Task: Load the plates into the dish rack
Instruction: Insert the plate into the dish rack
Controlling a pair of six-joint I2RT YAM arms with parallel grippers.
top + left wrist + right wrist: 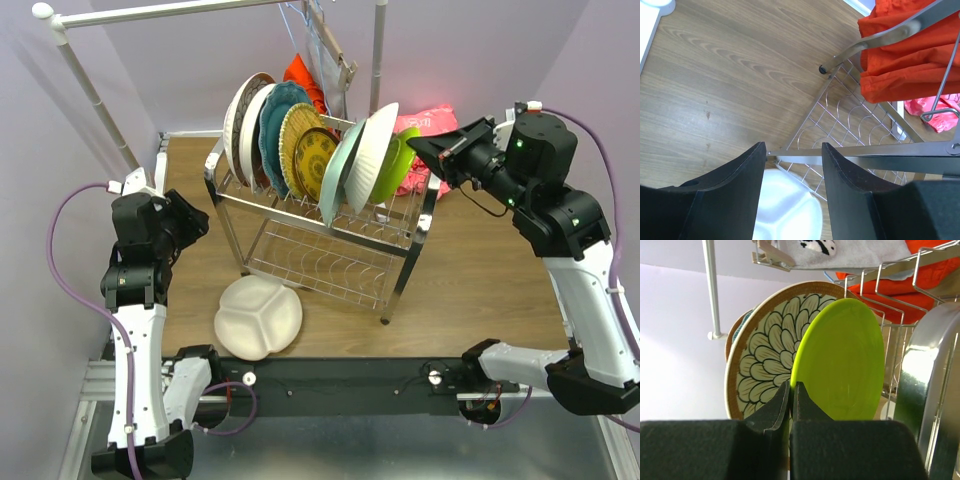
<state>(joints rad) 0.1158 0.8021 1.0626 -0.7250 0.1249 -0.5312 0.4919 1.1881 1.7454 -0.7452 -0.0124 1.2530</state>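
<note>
Item 1, dish rack point(300, 262): two-tier steel wire frame on four legs, standing mid-table point(480, 270).

Item 2, plates in the top tier, all on edge in a row. From the left: white-and-dark plate point(243, 120), teal plate point(280, 130), yellow patterned plate point(303, 140), pale aqua plate point(338, 175), white-backed plate point(372, 150). The lime green plate point(402, 160) is at the right end of the row.

Item 3, right jaws: clenched on the rim of the lime green plate point(845, 360), fingertips point(782, 400) pressed nearly together at its upper edge. A floral plate point(762, 355) with a brown rim stands just behind it.

Item 4, white divided plate point(258, 318): lying flat on the table near the rack's front left leg, apart from the other plates. It also shows in part below the left wrist camera point(785, 215).

Item 5, left jaws: released and standing apart with nothing between them, held above the table at the rack's left side and over the lower tier's corner.

Item 6, lower tier: wire only.

Item 7, surroundings: orange-red cloth point(303, 78) and pink cloth point(432, 125) behind the rack, and a white-poled clothes rail point(90, 85) at the rear
</note>
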